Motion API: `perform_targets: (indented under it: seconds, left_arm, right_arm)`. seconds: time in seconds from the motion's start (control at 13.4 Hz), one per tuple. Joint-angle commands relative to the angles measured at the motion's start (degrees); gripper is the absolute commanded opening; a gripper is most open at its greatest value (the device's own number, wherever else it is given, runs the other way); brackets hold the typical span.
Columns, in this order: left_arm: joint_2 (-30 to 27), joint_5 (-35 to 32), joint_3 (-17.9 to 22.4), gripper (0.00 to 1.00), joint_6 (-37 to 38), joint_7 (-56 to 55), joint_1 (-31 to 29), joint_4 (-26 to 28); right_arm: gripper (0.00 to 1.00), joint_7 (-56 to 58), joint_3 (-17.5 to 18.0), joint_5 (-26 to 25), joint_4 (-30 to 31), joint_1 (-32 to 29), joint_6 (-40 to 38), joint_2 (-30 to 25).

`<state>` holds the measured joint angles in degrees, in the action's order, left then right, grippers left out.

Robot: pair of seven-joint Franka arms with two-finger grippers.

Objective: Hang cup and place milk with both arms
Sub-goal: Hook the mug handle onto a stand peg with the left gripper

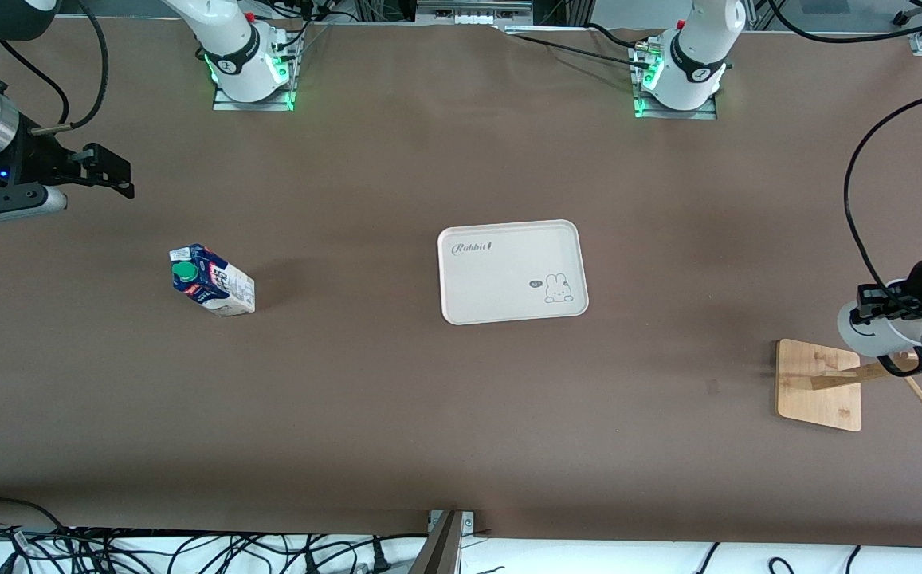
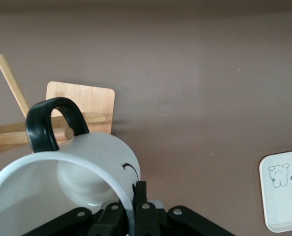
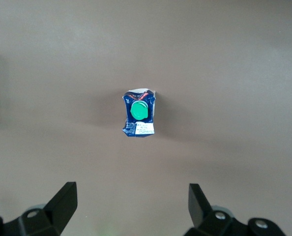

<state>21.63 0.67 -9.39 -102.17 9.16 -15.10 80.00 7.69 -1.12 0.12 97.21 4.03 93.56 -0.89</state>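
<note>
The milk carton (image 1: 213, 281), dark blue and white with a green cap, stands on the table toward the right arm's end. It also shows in the right wrist view (image 3: 139, 113). My right gripper (image 1: 114, 171) hangs open and empty in the air near that end of the table (image 3: 131, 189). My left gripper (image 1: 875, 307) is shut on the rim of the white cup (image 1: 867, 331), seen in the left wrist view (image 2: 134, 196). The cup (image 2: 87, 167) is tilted over the wooden rack (image 1: 819, 384). Its black handle (image 2: 52, 123) is at a rack peg (image 2: 13, 136). I cannot tell if the peg passes through it.
A cream tray (image 1: 512, 271) with a rabbit print lies mid-table; its corner shows in the left wrist view (image 2: 283, 196). The rack's base (image 2: 82, 101) lies toward the left arm's end. Cables run along the table's near edge.
</note>
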Motion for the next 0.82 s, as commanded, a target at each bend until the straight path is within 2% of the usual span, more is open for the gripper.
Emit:
perform_targets:
  seconds: [0.0,0.3,0.37,0.45,0.52,0.75]
  left_arm:
    - [1.0,1.1,-0.5,0.0,0.8,1.7,-1.4,-0.5]
    - [1.1,1.1,-0.5,0.0,1.0,1.8,-2.4,0.1]
    - [1.1,1.1,-0.5,0.17,1.2,1.7,-2.5,0.2]
    - [1.2,1.0,-0.5,0.67,1.2,1.7,-2.5,0.2]
    - [1.2,1.3,-0.5,1.0,1.1,1.0,-2.6,0.2]
    - [1.1,1.7,-0.9,1.0,1.2,-0.9,-1.8,-0.4]
  right_arm:
    - [1.0,0.6,0.9,-1.0,-3.1,-0.9,-1.3,0.3]
    - [1.0,0.7,0.9,-0.6,-3.3,-0.9,-1.3,0.9]
    - [1.0,0.7,0.9,-0.6,-3.3,-0.9,-1.4,0.9]
    - [1.0,0.8,0.8,-0.6,-3.2,-0.9,-1.4,0.9]
    - [1.0,0.8,0.8,-0.6,-3.2,-0.9,-1.4,0.9]
    - [1.0,0.8,0.9,-0.6,-3.2,-0.9,-1.4,1.1]
